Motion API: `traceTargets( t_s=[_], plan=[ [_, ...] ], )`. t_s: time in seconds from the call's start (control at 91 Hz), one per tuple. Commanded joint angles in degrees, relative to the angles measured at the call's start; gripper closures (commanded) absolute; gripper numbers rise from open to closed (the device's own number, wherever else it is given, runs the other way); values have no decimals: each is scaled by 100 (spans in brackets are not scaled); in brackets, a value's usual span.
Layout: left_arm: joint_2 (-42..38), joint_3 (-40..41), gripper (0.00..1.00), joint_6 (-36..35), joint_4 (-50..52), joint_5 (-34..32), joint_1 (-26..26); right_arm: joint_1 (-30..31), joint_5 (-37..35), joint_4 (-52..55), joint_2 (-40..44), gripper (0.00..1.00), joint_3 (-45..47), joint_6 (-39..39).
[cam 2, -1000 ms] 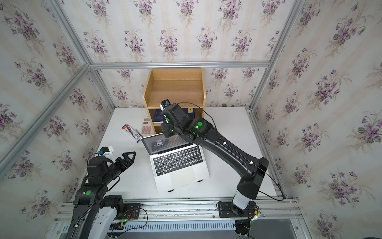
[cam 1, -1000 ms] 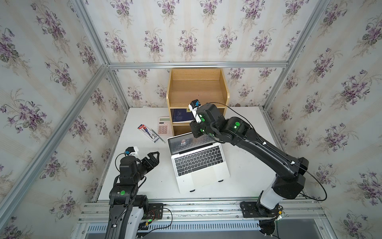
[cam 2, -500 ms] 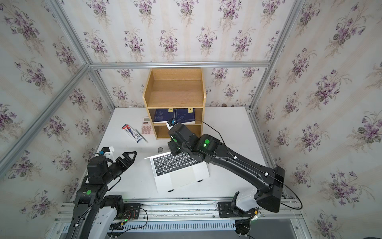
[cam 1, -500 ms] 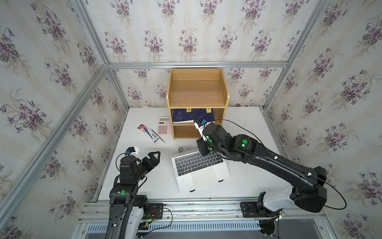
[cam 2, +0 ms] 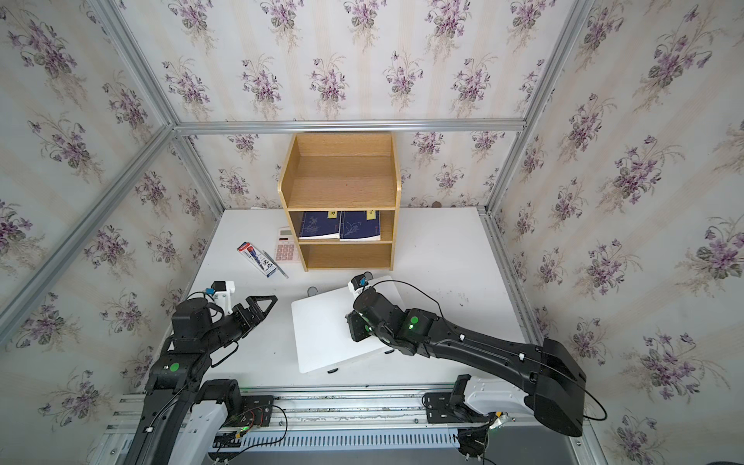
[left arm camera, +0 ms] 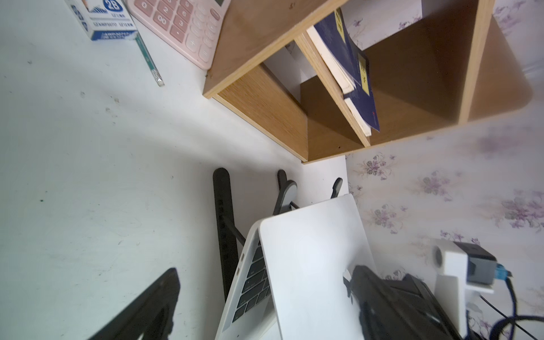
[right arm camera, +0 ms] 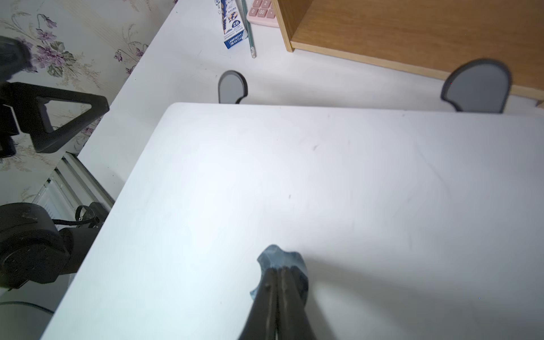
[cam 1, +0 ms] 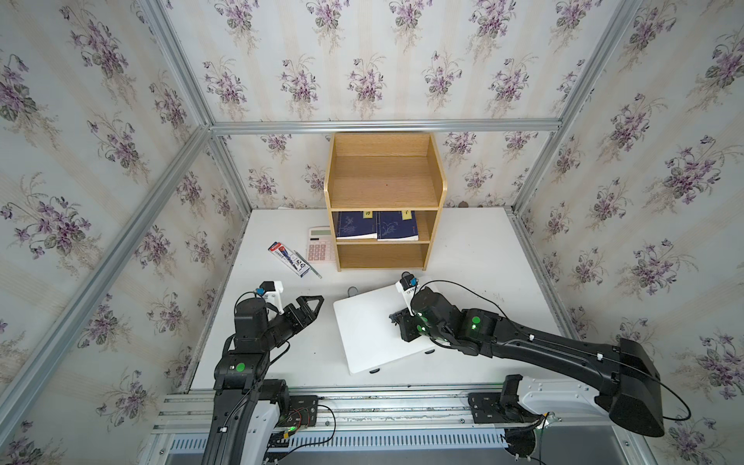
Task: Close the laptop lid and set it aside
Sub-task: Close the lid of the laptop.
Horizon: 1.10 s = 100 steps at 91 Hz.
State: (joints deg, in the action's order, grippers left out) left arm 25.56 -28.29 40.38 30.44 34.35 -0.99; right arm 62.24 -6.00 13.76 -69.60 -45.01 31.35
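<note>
The silver-white laptop rests tilted on a black folding stand mid-table. The laptop lid is folded down almost onto the keyboard half. In the left wrist view a narrow wedge of black keys still shows. My right gripper is shut, holds nothing, and its tips rest on the lid's outer face over the apple logo. My left gripper hovers open just left of the laptop, clear of it. Both of its fingers show in the left wrist view.
A wooden shelf stands at the back with two blue books on its middle level. Left of it lie a pink calculator, a pencil box and a pencil. The stand's grey tabs poke out behind the lid.
My right gripper has pushed the lid from upright down nearly onto the keyboard, its jaws closing as it came forward and down. The left arm has moved a little.
</note>
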Motion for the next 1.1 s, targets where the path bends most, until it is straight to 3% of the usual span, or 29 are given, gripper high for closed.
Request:
traceTargets(
  t_s=[0.0, 0.198, 0.505, 0.659, 0.78, 0.956, 1.088],
  plan=[
    [-329, 212, 6, -304, 264, 421, -34, 6, 98, -688, -120, 91, 387, 287],
    [-1231, 972, 9, 171, -199, 969, -88, 7, -195, -1578, -231, 91, 977, 293],
    [-2156, 1719, 12, 636, -569, 1178, -208, 0, -486, -2213, -325, 90, 1412, 150],
    [-2089, 1934, 13, 740, -910, 1083, -448, 6, -581, -2180, -234, 91, 1430, 51],
    [-1865, 1942, 15, 631, -1150, 827, -792, 7, -831, -2211, 453, 91, 1581, -53],
    [-1360, 2076, 16, 445, -1492, 170, -1435, -17, -1746, -2208, 1853, 85, 2072, -79],
    [-839, 2393, 23, 617, -2449, -352, -2017, -239, -2468, -1370, 2161, 85, 1995, 1]
  ],
)
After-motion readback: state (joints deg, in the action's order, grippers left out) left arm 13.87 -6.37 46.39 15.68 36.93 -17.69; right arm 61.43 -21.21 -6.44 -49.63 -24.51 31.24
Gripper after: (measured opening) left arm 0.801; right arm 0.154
